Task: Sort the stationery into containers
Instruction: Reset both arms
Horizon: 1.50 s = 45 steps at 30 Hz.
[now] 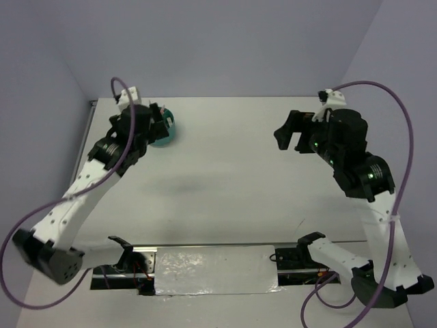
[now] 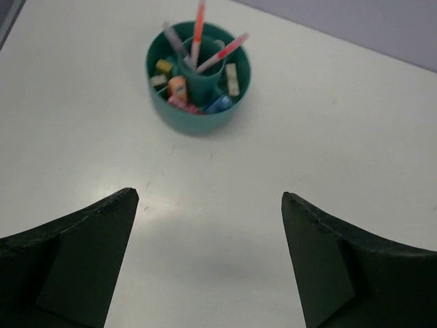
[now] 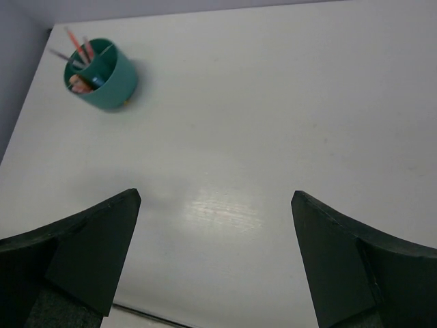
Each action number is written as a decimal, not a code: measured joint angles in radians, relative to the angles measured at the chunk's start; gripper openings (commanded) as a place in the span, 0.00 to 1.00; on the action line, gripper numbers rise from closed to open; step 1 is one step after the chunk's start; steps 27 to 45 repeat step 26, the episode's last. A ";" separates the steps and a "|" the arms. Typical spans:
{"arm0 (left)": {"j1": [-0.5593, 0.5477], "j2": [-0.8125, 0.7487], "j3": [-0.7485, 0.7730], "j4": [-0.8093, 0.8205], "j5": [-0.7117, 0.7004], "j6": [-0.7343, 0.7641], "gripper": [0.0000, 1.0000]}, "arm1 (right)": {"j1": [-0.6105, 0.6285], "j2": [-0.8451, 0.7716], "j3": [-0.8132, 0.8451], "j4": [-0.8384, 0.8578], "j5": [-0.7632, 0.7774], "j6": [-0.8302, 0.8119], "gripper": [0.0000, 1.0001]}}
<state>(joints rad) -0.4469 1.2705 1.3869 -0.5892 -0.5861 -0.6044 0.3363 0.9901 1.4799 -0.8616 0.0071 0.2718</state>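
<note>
A white desk (image 1: 225, 178) fills the workspace, enclosed by pale lilac walls (image 1: 225, 48). The teal organiser (image 1: 168, 134) stands upright at the far left of the desk, near the back edge. In the top view the left arm (image 1: 89, 178) covers part of it.

Contents of the organiser, per the left wrist view:
- The central cup (image 2: 203, 80) holds three items leaning outward: an orange pen (image 2: 199, 27), a pink pen (image 2: 225, 50) and a grey pen (image 2: 173, 39).
- The ring compartments hold an orange marker (image 2: 177, 87), a blue marker (image 2: 220, 104), a tan eraser (image 2: 233, 78) and a small yellow item (image 2: 164, 66).
- A pink piece (image 2: 183, 104) lies just beside the orange marker; its kind cannot be told.

Left jaws: apart, with nothing between them. Both left fingers (image 2: 75, 260) show at the bottom corners of the left wrist view, above bare desk. The organiser lies ahead of the fingertips, beyond the gap and offset slightly toward the left-hand finger. It touches neither finger.

Right jaws: apart, with nothing between them. The right arm (image 1: 355, 157) holds them above the far right part of the desk. In the right wrist view the right fingers (image 3: 75, 260) frame bare desk only. The organiser sits in the upper left corner of that view, well apart from the jaws.
</note>
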 measured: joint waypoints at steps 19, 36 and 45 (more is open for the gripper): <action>0.015 -0.661 -0.211 -0.438 -0.085 -0.103 0.99 | 0.000 -0.402 -0.166 -0.190 0.236 0.072 1.00; 0.015 -0.676 -0.203 -0.524 -0.129 -0.097 0.99 | 0.000 -0.429 -0.198 -0.195 0.246 0.081 1.00; 0.015 -0.676 -0.203 -0.524 -0.129 -0.097 0.99 | 0.000 -0.429 -0.198 -0.195 0.246 0.081 1.00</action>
